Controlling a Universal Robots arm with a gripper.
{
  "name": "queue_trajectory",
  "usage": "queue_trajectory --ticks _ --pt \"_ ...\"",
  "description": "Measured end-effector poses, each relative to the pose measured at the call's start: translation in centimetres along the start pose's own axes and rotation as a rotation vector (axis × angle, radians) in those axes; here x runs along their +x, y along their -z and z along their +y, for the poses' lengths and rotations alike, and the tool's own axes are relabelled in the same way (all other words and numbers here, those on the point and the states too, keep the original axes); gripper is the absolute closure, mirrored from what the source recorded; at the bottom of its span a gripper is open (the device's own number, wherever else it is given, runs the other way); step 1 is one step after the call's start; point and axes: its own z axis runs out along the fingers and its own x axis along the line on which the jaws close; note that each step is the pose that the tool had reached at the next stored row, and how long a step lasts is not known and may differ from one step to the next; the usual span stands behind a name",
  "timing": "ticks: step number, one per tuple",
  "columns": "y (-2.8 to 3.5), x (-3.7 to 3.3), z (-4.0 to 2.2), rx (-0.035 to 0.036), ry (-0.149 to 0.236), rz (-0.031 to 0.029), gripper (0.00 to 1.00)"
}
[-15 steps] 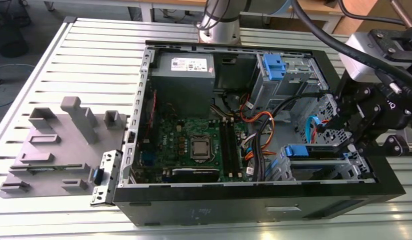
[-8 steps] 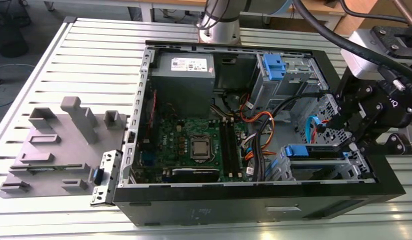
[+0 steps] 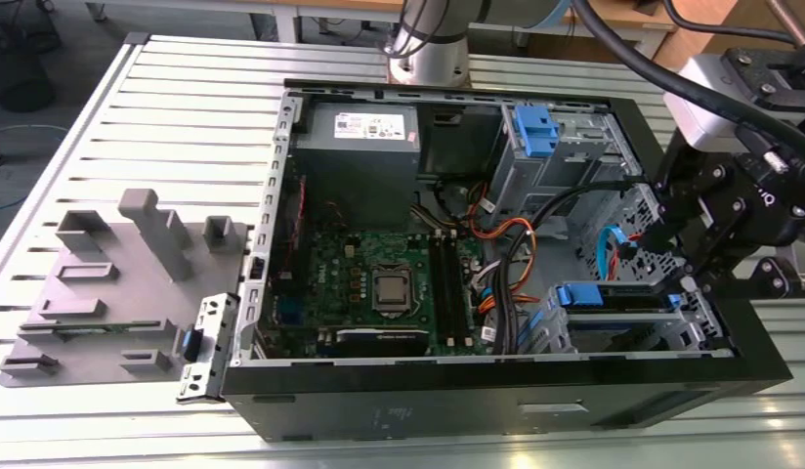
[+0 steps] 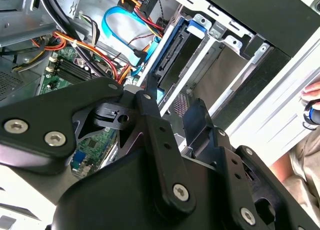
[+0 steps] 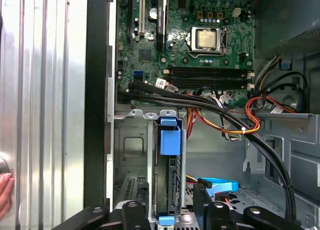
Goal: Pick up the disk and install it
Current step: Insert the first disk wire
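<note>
one disk (image 5: 170,177) stands on edge inside the drive cage (image 5: 131,140), directly beneath the gripper (image 5: 170,210). the gripper is open, straddling the disk without contact. insertion appears largely done; full seating is unconfirmed.

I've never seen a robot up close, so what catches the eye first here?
An open computer case lies on the slatted table, its green motherboard bare in the middle. At the exterior view's right the black gripper hangs over the drive cage, where the blue-framed disk sits.
</note>
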Motion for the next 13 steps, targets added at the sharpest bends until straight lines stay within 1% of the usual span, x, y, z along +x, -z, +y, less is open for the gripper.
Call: queue_trajectory --ticks 5,11,13 --pt "-0.21 -0.39 -0.04 0.0000 0.000 -0.0001 0.52" --pt "-1.05 -0.62 -0.07 0.0000 0.000 0.0000 0.52" --pt "-1.24 -0.72 -0.08 0.0000 0.000 0.0002 0.52"
